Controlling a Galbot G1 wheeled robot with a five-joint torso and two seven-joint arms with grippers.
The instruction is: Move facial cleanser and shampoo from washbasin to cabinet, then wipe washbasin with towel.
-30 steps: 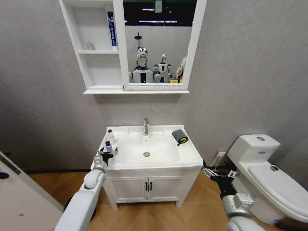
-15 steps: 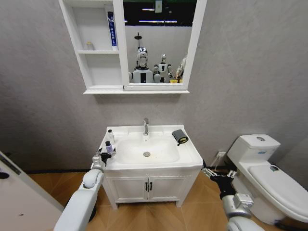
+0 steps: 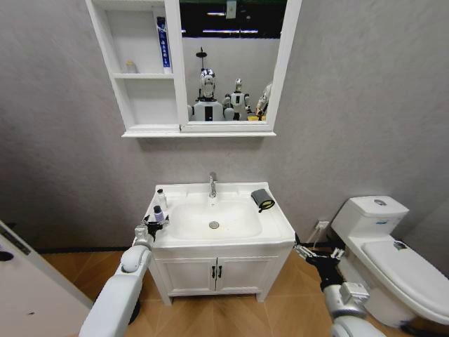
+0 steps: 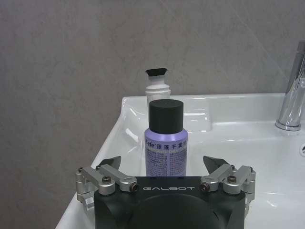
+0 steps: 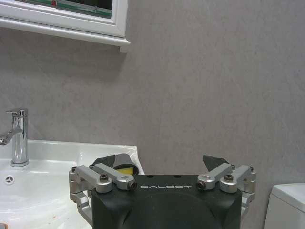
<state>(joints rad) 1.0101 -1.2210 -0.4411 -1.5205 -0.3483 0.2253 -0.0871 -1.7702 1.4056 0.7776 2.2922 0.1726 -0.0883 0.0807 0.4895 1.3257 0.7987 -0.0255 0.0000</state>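
On the left rim of the washbasin (image 3: 277,228) stands a purple shampoo bottle (image 3: 159,213) (image 4: 166,143) with a black cap. Behind it is a white facial cleanser bottle (image 3: 161,198) (image 4: 157,87) with a black top. My left gripper (image 3: 152,229) (image 4: 163,164) is open at the basin's left front corner. Its fingers (image 4: 110,163) flank the purple bottle without touching it. The dark towel (image 3: 262,199) (image 5: 125,167) with a yellow patch lies on the right rim. My right gripper (image 3: 313,253) (image 5: 161,163) hangs open, low and to the right of the basin. The cabinet (image 3: 144,70) hangs above.
A chrome tap (image 3: 212,184) (image 5: 18,136) stands at the basin's back. The cabinet's upper shelf holds a blue tube (image 3: 163,43) and a small item (image 3: 130,67). A white toilet (image 3: 389,260) is to the right. The two-door vanity (image 3: 216,274) sits under the basin.
My left gripper has edged slightly closer to the purple bottle. The right arm has not moved.
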